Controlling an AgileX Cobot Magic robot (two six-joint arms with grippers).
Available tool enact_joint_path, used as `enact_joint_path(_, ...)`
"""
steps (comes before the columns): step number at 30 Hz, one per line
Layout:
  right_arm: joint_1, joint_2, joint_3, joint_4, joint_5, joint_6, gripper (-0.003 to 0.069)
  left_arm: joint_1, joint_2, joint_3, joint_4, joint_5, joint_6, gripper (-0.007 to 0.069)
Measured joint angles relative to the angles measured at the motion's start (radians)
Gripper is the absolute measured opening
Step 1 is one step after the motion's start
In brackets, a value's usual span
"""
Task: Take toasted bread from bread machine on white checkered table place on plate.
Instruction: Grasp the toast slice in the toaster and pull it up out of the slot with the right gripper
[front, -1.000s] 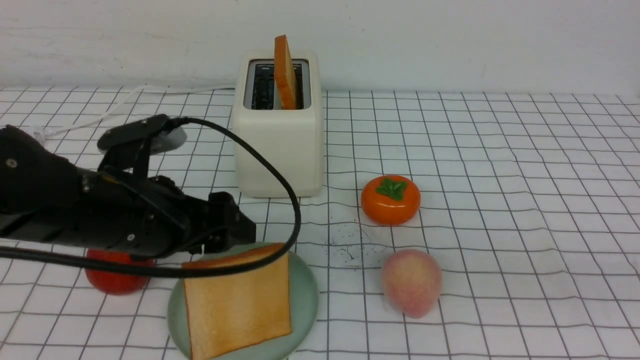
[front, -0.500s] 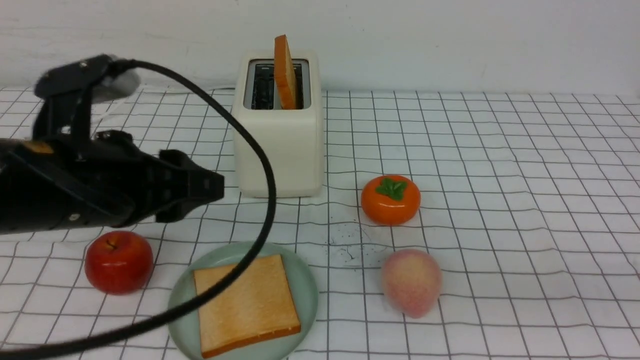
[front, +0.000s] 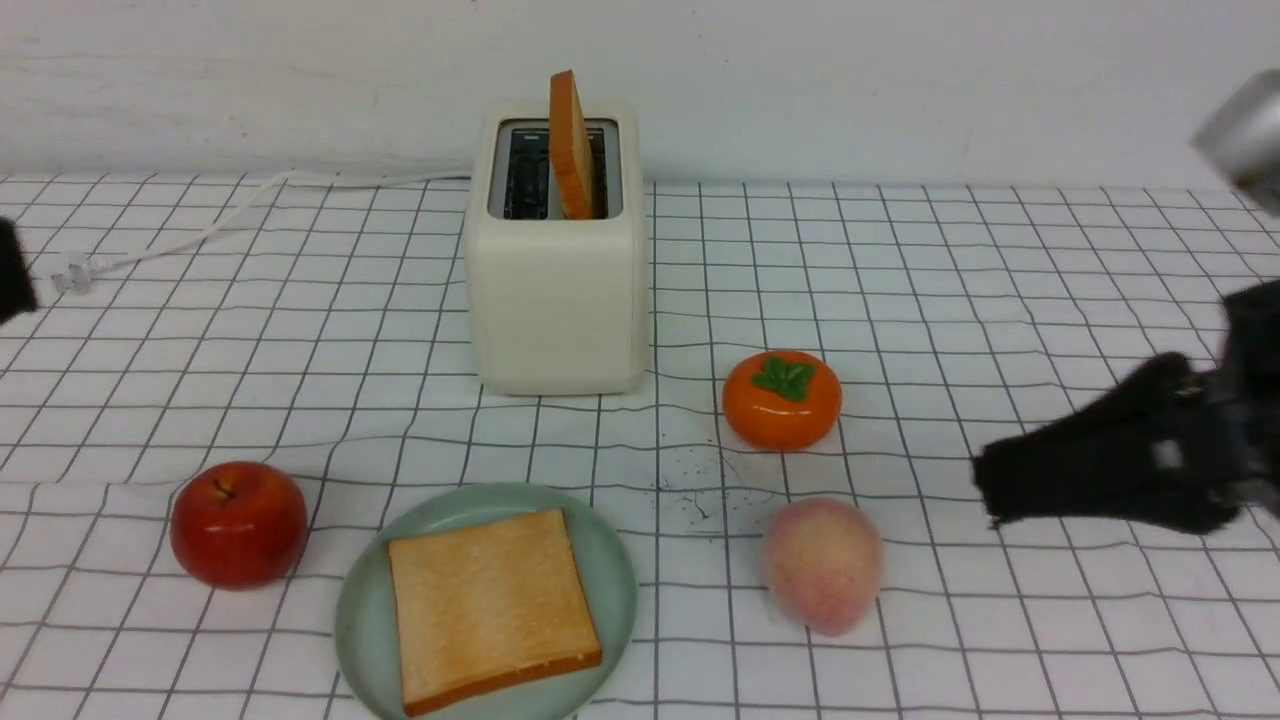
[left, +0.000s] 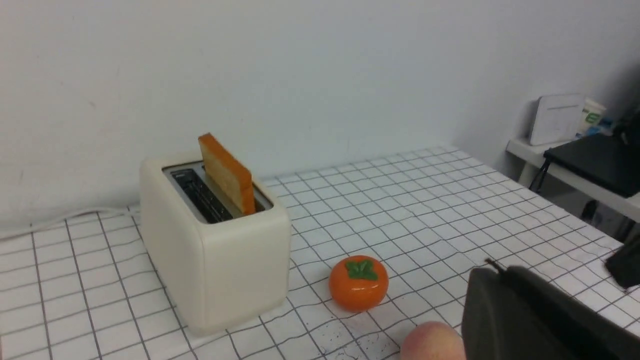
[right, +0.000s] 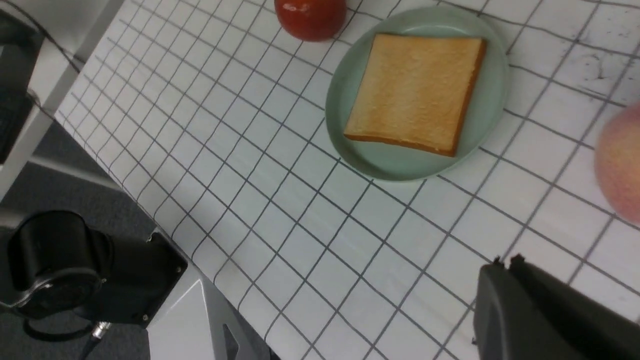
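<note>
Left gripper, right gripper pressed closed; peach between right gripper and plate; persimmon alongside.

My right hand reads as a matt black tapering wedge, blurred, with a pale fleck on its side and a silver-grey block higher on the arm. On its wrist camera my left hand is a plain charcoal slab with rounded edges.
</note>
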Motion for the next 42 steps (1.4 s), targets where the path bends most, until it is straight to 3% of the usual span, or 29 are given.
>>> enact_joint_path(3,0.185,0.128,-0.103,-0.138,-0.115,0.074,0.0002,0.0,-0.067,0.001,0.019,0.037,-0.023,-0.0013)
enact_joint_path(4,0.195,0.128,-0.11,-0.149,-0.122,0.081,0.0002,0.0,-0.07,0.001,0.022,0.039,-0.024,-0.0013)
enact_joint_path(6,0.286,0.228,-0.207,-0.292,-0.209,0.177,0.0003,0.0,-0.094,0.014,0.059,0.04,-0.06,-0.0013)
enact_joint_path(10,0.351,0.385,-0.374,-0.499,-0.332,0.345,0.0035,0.0,-0.116,0.07,0.148,0.04,-0.15,-0.0013)
enact_joint_path(15,0.357,0.538,-0.526,-0.642,-0.416,0.466,0.0136,0.0,-0.116,0.1,0.181,0.021,-0.21,-0.0013)
enact_joint_path(16,0.357,0.619,-0.601,-0.698,-0.461,0.501,0.0221,0.0,-0.115,0.101,0.182,-0.002,-0.22,-0.0013)
enact_joint_path(19,0.357,0.698,-0.671,-0.73,-0.512,0.511,0.0318,0.0,-0.115,0.101,0.182,-0.028,-0.221,-0.0013)
enact_joint_path(22,0.357,0.827,-0.782,-0.77,-0.607,0.52,0.0484,0.0,-0.115,0.101,0.182,-0.044,-0.229,-0.0013)
enact_joint_path(25,0.352,0.918,-0.866,-0.813,-0.658,0.526,0.0562,0.0,-0.115,0.101,0.18,-0.044,-0.233,-0.0013)
enact_joint_path(31,0.31,1.046,-0.995,-0.833,-0.693,0.599,0.0578,0.0,-0.115,0.108,0.174,-0.051,-0.236,-0.0013)
enact_joint_path(37,0.274,1.137,-1.079,-0.842,-0.724,0.626,0.0538,0.0,-0.115,0.12,0.172,-0.054,-0.236,-0.0013)
enact_joint_path(40,0.261,1.15,-1.081,-0.85,-0.732,0.651,0.0469,0.0,-0.115,0.121,0.169,-0.056,-0.237,-0.0013)
enact_joint_path(42,0.25,1.15,-1.083,-0.854,-0.745,0.667,0.0384,0.0,-0.115,0.121,0.169,-0.063,-0.237,-0.0013)
